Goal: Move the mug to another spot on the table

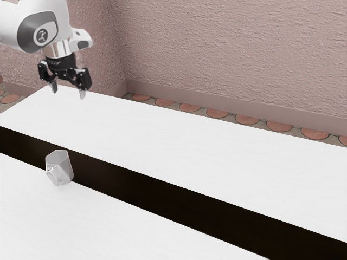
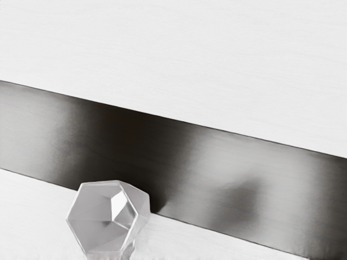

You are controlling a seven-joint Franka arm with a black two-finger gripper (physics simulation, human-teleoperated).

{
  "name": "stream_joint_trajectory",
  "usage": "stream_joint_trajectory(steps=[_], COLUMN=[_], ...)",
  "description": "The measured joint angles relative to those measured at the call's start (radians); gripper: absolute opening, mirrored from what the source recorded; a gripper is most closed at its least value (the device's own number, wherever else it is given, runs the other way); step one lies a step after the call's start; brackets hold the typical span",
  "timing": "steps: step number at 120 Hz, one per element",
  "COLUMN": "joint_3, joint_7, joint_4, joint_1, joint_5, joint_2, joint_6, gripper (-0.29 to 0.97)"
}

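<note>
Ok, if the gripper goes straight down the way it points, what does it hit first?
Likely the faceted mug, which the wrist view places about under the open gripper; depth is unclear, so it could meet the white table beside it.

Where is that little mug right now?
The mug sits at the exterior view's lower left, on the near white part of the table, beside the dark strip; the gripper hangs well apart from it.
</note>
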Motion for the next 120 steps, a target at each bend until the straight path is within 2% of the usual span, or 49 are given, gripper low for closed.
stream_joint_trajectory(steps=[21, 40, 68, 120], joint_3=[0.003, 0.009, 0.103, 0.187], joint_7=[0.003, 0.007, 0.011, 0.178], joint_4=[-0.032, -0.112, -0.356, -0.515], joint_1=[0.019, 0.120, 0.118, 0.110], joint_5=[-0.007, -0.055, -0.106, -0.187], joint_2=[0.000, -0.002, -0.032, -0.009], joint_6=[0.012, 0.009, 0.117, 0.307], gripper=[0.68, 0.68, 0.68, 0.68])
